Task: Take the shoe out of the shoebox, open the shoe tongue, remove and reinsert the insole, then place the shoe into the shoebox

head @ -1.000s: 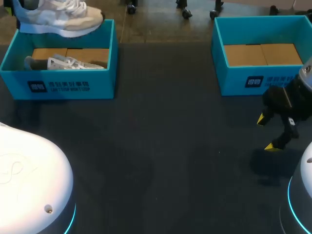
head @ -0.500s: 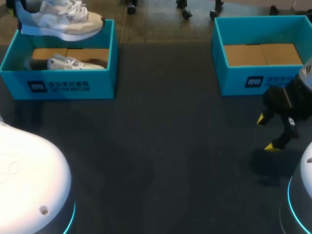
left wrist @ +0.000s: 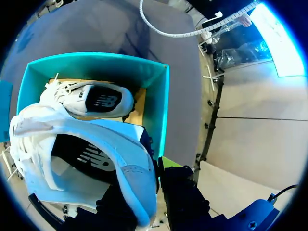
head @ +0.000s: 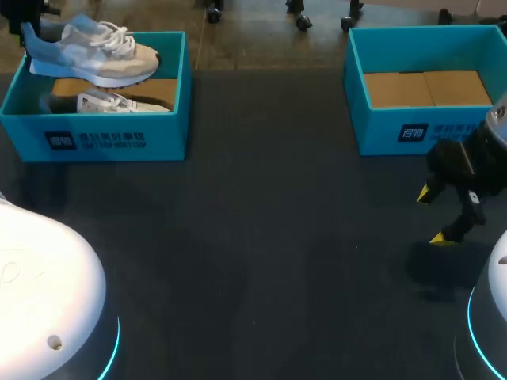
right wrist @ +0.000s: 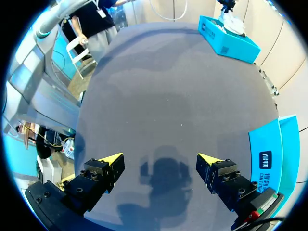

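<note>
A white and light-blue sneaker [head: 91, 55] hangs over the left teal shoebox [head: 119, 142], held by its heel. My left gripper [head: 25, 24] is shut on that heel at the far left corner. In the left wrist view the held sneaker [left wrist: 86, 144] runs ahead of my left gripper [left wrist: 147, 187], sole side toward the box. A second sneaker [head: 115, 103] lies inside the box, also seen as the second sneaker [left wrist: 91, 98] below the held one. My right gripper [head: 440, 215] is open over the bare mat at the right, nothing between its fingers [right wrist: 113, 161].
A second teal shoebox [head: 380, 134] with only a cardboard floor stands at the back right, just behind my right gripper; its wall [right wrist: 269, 154] shows beside that gripper. The left shoebox [right wrist: 226, 36] sits far across the dark mat [head: 261, 237].
The held sneaker has come down and slightly left, from above the box's back rim to low over the box. The right arm has not moved.
</note>
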Tool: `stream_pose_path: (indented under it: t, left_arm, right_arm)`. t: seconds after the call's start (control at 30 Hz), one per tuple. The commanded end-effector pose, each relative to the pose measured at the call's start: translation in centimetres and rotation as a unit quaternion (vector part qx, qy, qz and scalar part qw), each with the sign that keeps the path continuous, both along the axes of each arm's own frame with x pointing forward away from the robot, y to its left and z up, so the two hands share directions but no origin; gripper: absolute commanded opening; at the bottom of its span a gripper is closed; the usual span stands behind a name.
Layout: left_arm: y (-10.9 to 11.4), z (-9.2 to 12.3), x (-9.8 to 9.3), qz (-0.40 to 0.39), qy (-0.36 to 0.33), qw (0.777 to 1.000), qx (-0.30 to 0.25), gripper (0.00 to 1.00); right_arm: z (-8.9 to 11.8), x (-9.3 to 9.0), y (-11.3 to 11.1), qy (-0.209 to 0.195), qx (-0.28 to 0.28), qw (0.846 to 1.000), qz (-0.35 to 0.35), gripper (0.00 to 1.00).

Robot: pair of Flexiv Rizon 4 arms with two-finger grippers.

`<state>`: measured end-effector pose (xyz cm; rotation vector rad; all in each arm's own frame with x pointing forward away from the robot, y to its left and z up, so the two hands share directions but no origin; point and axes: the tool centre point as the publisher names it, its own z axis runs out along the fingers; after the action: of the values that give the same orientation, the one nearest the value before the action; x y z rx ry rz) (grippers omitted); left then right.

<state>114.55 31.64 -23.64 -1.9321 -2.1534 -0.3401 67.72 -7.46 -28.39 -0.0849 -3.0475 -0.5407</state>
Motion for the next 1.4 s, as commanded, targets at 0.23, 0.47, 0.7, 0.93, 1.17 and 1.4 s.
stream_pose_path:
  t: [0.23,0.47,0.7,0.93,1.17,1.4]
  left_arm:
    - [-1.0,0.3,2.1,0.01,-0.004,1.0,-0.011,0.0]
    - [-1.5,-1.2,4.0,0.026,-0.013,1.0,-0.005,0.0]
    - [-1.2,-1.1,4.5,0.045,-0.01,0.999,-0.017,0.0]
    - [-1.2,-1.1,4.5,0.045,-0.01,0.999,-0.017,0.0]
    - [-2.1,-3.4,5.0,0.044,-0.01,0.999,-0.001,0.0]
    - [-1.8,-5.0,4.8,0.065,-0.011,0.998,-0.002,0.0]
  right_arm:
    - [-0.1,0.0,0.0,0.0,-0.001,1.0,0.0,1.0]
    - [-0.1,0.0,0.0,0.0,-0.001,1.0,0.0,1.0]
    - [-0.1,0.0,0.0,0.0,-0.001,1.0,0.0,1.0]
    - [-0.1,0.0,0.0,0.0,-0.001,1.0,0.0,1.0]
    - [-0.1,0.0,0.0,0.0,-0.001,1.0,0.0,1.0]
    - [-0.1,0.0,0.0,0.0,-0.001,1.0,0.0,1.0]
